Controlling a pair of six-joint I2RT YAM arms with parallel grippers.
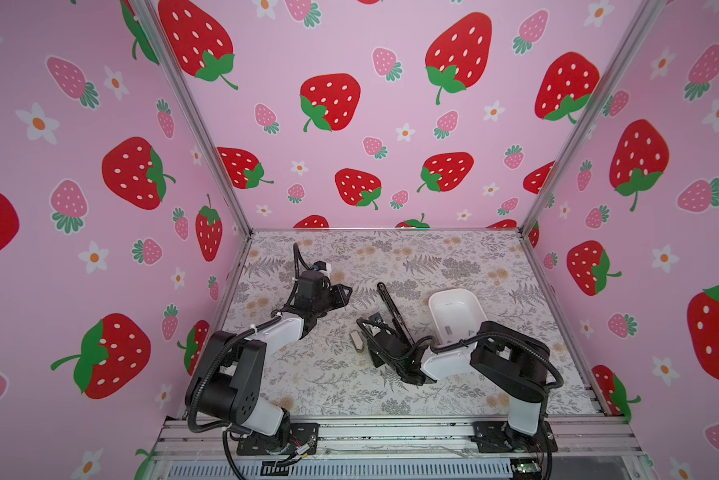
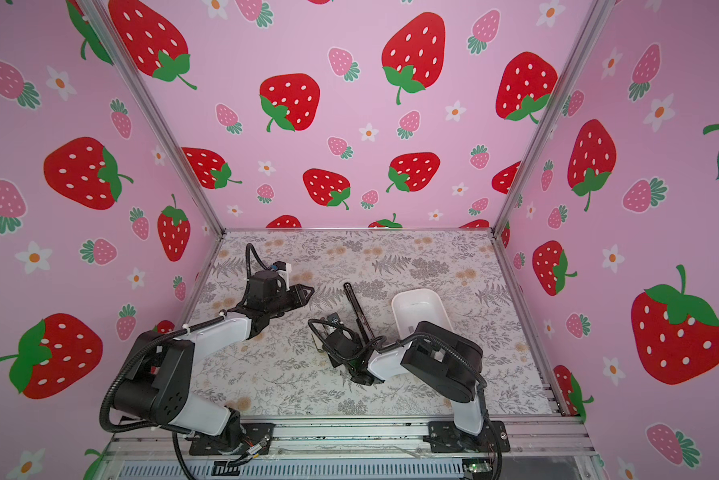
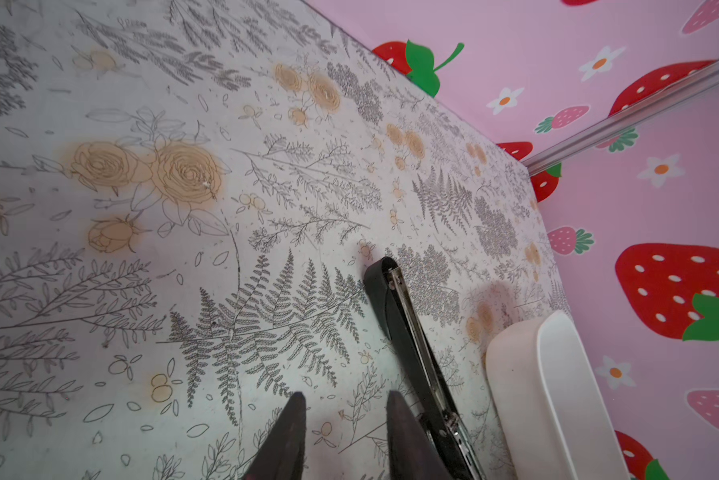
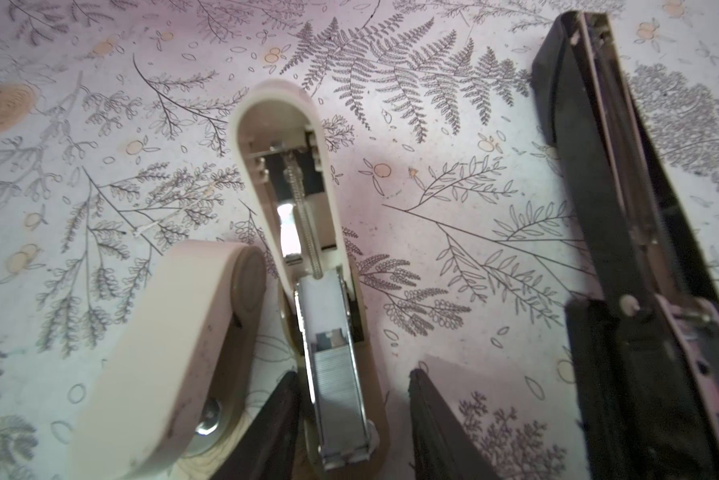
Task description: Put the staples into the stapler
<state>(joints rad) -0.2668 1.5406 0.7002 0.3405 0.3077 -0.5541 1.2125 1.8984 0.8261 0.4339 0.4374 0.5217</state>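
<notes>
Pink strawberry walls enclose a flower-printed table; at left the left gripper hovers over bare cloth, jaws spread and empty; next lies a cream stapler, lid swung open, with the staples sitting in its metal channel; the right gripper straddles that channel, jaws apart, not pinching it; just right lies a black stapler, also open; beyond it, a white tub.

The staples lie in the small stapler under the right gripper; the long stapler lies beside it, the tub beyond.
</notes>
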